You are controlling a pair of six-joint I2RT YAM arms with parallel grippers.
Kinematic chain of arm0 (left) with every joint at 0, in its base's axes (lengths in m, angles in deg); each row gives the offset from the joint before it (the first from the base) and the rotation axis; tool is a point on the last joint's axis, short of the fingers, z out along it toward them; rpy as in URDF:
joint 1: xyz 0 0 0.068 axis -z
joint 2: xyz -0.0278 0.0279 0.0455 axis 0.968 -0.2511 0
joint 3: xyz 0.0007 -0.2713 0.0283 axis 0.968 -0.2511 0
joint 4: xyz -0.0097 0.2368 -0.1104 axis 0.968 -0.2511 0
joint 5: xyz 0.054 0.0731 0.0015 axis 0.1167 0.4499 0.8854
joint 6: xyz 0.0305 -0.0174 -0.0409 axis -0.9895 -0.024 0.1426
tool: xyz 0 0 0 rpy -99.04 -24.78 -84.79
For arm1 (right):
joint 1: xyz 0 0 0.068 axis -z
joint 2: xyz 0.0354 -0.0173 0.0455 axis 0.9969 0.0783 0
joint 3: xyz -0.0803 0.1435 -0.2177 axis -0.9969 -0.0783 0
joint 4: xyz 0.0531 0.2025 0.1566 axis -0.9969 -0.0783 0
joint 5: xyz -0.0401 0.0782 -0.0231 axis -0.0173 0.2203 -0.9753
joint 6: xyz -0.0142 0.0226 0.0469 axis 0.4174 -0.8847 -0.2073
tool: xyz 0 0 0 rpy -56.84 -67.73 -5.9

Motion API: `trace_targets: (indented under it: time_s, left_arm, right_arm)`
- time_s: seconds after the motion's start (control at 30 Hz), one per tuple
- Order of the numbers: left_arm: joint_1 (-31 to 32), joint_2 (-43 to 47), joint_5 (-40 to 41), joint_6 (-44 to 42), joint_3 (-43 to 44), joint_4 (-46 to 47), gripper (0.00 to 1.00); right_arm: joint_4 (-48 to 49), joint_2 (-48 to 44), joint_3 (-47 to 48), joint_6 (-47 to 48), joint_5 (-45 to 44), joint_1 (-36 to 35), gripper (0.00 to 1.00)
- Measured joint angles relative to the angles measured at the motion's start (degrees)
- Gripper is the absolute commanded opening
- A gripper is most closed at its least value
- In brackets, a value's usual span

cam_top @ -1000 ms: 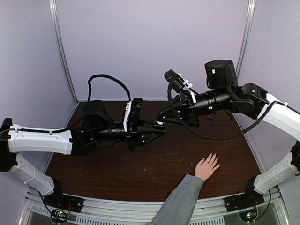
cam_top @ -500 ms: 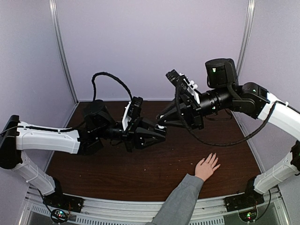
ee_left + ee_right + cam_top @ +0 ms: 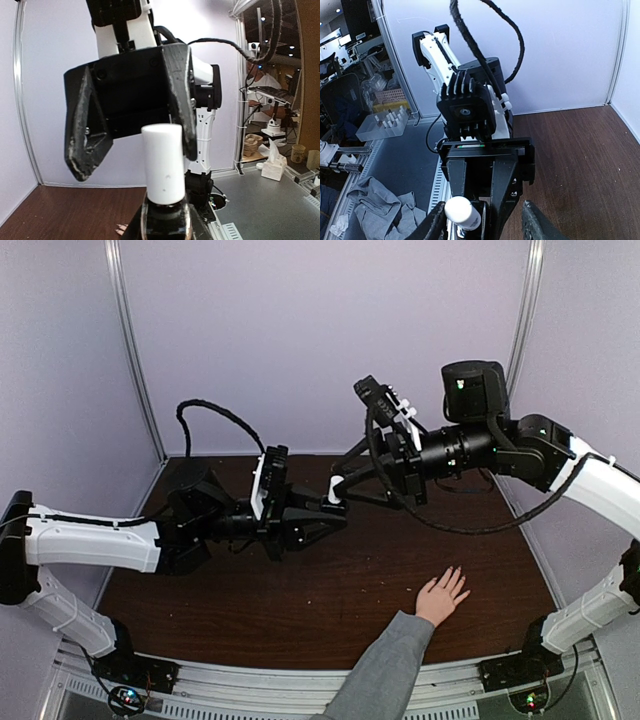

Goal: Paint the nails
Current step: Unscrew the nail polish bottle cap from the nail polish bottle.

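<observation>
None of the nails (image 3: 455,574), well below and to the right of both grippers, can be painted yet, I judge: my left gripper (image 3: 322,520) clamps the polish bottle (image 3: 165,224), white cap (image 3: 162,162) on, and my right gripper (image 3: 484,220) has its jaws apart around that cap.

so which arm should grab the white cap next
right: the right end effector, open, straddles the white cap, while the left end effector is shut on the bottle beneath it
</observation>
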Motion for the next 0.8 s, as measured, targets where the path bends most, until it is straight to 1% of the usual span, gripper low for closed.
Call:
trace_targets:
  time_s: [0.3,0.43,0.47,0.57,0.6,0.7,0.8]
  left_arm:
    - [0.00,1.16,9.60,-3.26,-0.92,-0.52,0.00]
    - [0.00,1.16,12.90,-3.93,-0.92,-1.60,0.00]
    - [0.02,1.16,13.84,-4.11,-0.92,-1.88,0.00]
    - [0.11,1.20,19.21,-4.83,-0.79,-4.61,0.00]
    - [0.11,1.20,20.96,-5.03,-0.76,-5.40,0.00]
    - [0.11,1.20,26.73,-5.57,-0.66,-8.26,0.00]
    - [0.11,1.01,30.82,-6.03,-0.07,-10.34,0.00]
  right_arm:
    - [2.73,0.00,-1.22,-3.91,-3.50,0.33,0.44]
    - [3.02,0.04,-1.55,-5.38,-5.44,0.33,0.36]
    - [3.10,0.07,-1.55,-6.08,-6.47,0.33,0.36]
    - [3.04,0.15,-1.55,-8.24,-10.64,0.33,0.45]
    - [3.02,0.24,-1.55,-9.07,-12.59,0.33,0.47]
    - [2.86,0.83,-1.55,-11.69,-17.27,0.35,0.47]
    - [2.47,1.64,-1.55,-13.90,-21.73,0.35,0.47]
